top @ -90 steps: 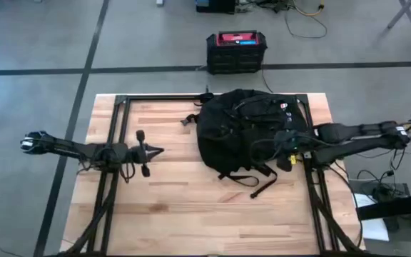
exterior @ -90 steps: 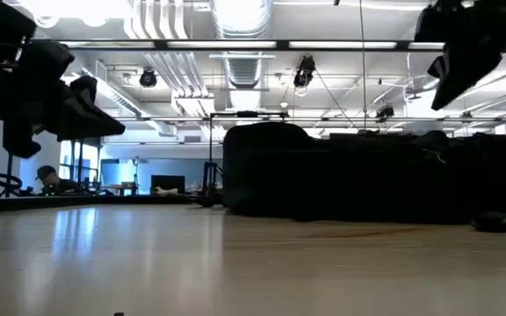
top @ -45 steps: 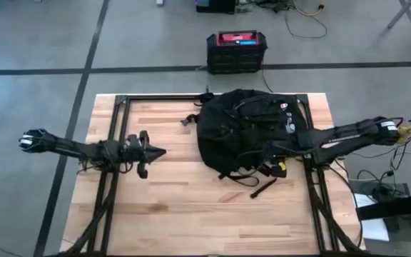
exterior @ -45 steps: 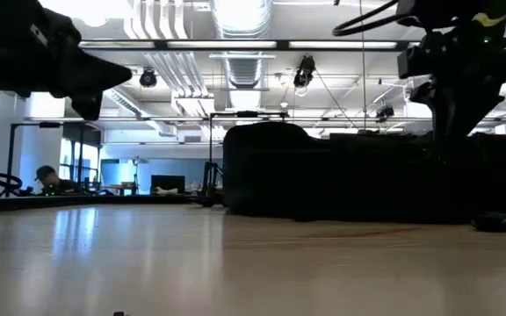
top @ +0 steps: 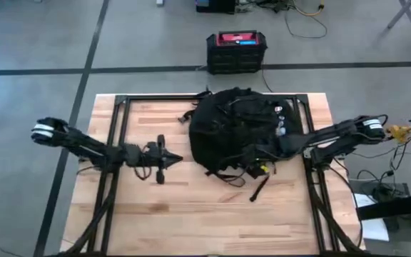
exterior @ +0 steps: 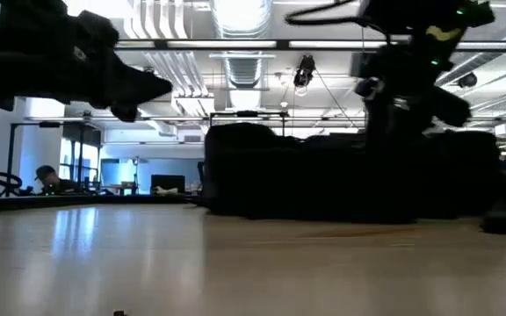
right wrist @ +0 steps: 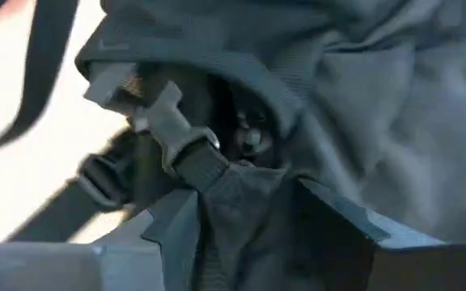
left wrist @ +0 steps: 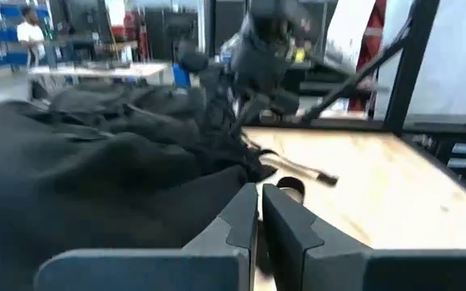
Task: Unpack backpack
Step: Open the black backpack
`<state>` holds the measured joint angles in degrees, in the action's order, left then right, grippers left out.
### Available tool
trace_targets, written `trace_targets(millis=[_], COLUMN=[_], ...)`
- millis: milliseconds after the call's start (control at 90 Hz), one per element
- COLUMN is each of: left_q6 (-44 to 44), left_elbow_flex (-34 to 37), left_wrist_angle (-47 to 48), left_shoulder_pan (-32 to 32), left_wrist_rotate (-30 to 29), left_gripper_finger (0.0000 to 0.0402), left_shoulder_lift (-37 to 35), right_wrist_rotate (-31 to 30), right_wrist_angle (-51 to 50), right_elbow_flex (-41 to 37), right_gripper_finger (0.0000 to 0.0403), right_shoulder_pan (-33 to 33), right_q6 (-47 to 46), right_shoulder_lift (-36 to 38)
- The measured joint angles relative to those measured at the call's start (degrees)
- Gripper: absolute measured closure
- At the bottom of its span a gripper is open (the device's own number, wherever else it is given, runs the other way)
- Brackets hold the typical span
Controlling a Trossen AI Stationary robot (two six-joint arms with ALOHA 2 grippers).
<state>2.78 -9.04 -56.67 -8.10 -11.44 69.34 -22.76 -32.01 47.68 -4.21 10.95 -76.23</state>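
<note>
The black backpack (top: 227,128) lies on its side on the right half of the wooden table (top: 155,214), with loose straps trailing toward the near edge. It also shows in the low view (exterior: 323,180) and left wrist view (left wrist: 95,178). My right gripper (top: 255,163) sits on the backpack's near right part, closed on its fabric (right wrist: 249,202) beside a grey buckle (right wrist: 164,121). My left gripper (top: 179,158) hovers just left of the backpack with its fingers shut (left wrist: 260,192) on nothing, pointing at the bag. My right gripper has a bunched fold of the backpack's black fabric (right wrist: 245,190) between its two fingers, beside a webbing strap with a grey buckle, on the bag's near right side. It comes in slanting from the table's right and above. The backpack rests on the table.
A black box with a red top (top: 236,51) stands on the floor beyond the far edge. Black frame rails (top: 116,128) cross the table on both sides. A loose strap end (top: 261,187) lies near the bag. Bare wood (top: 191,221) stretches along the near edge.
My right gripper has gone toward the table's left and down onto the backpack's near right part. The backpack has slid a little toward the left. My left gripper has moved toward the right, closer to the backpack.
</note>
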Motion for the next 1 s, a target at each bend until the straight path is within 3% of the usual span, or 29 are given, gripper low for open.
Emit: trace_targets(millis=[222, 344, 478, 644, 822, 1000], left_q6=[-11.0, -11.9, -12.5, -17.0, -21.7, -22.8], left_elbow_flex=[-12.5, -20.3, -26.9, -34.1, -41.6, -45.8], left_wrist_angle=[9.6, 19.8, 24.8, 24.7, 24.5, 27.0], left_shoulder_pan=[0.0, 0.0, 0.1, 0.4, 0.7, 1.3], left_wrist_rotate=[-0.2, -0.2, -1.6, -10.3, -10.5, -10.4], left_gripper_finger=[0.0396, 0.0396, 0.0396, 0.0396, 0.0393, 0.0356], left_shoulder_lift=[7.8, 11.6, 18.3, 28.2, 36.0, 38.4], right_wrist_rotate=[-1.8, -2.0, -4.1, -4.5, -4.5, -4.5], right_wrist_angle=[4.9, 4.2, 3.2, -2.0, -6.3, -10.0], right_elbow_flex=[6.8, 8.8, 9.4, 9.4, 9.4, 9.4], right_gripper_finger=[0.0274, 0.0329, 0.0392, 0.0393, 0.0398, 0.0400], right_shoulder_pan=[-0.2, -1.1, -2.3, -2.9, -3.8, -4.8], right_q6=[-1.9, -5.1, -7.1, -11.1, -13.8, -13.4], right_shoulder_lift=[-6.0, -7.4, -6.5, -5.5, -4.9, -4.2])
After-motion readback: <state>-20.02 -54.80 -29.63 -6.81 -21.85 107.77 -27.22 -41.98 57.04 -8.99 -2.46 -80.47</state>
